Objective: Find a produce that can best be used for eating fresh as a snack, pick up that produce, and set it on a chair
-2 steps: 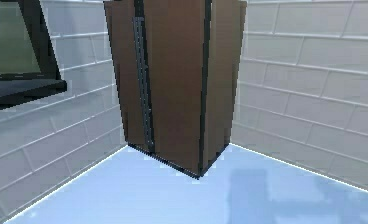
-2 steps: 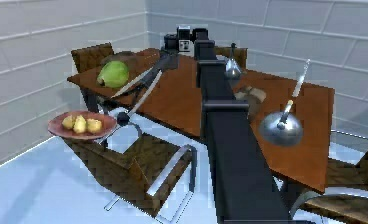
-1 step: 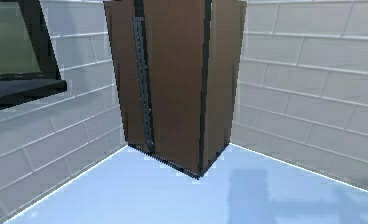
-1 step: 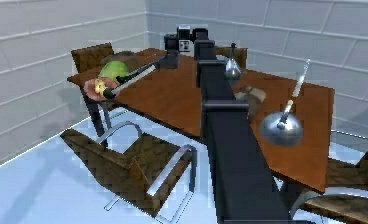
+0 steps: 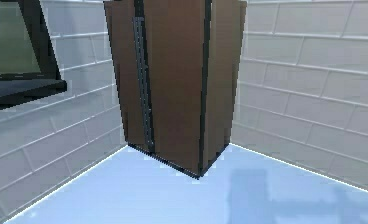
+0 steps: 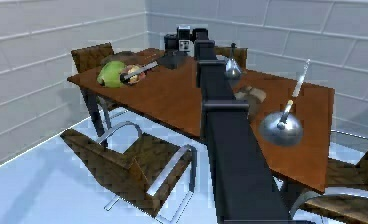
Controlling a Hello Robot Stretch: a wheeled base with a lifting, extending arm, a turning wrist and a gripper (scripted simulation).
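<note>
Fruit (image 6: 114, 72), round and green, lies near the counter's (image 6: 172, 105) far left corner. The arm (image 6: 227, 135) lies across the counter, with the pincer (image 6: 147, 67) at the far side, well to the right of the fruit; I read this as the reach for the pick. I cannot tell the pincer's state, nor whether it has hold of anything, though the fruit rests on the wood well to the left of its tip.

A silver pan (image 6: 282, 128) sits near the right edge close beside the arm, and I judge a sideways swing could clip it. A chair (image 6: 132, 165) at the near edge looks the handiest drop spot. A fridge (image 5: 172, 80) stands straight ahead in the tiled corner.
</note>
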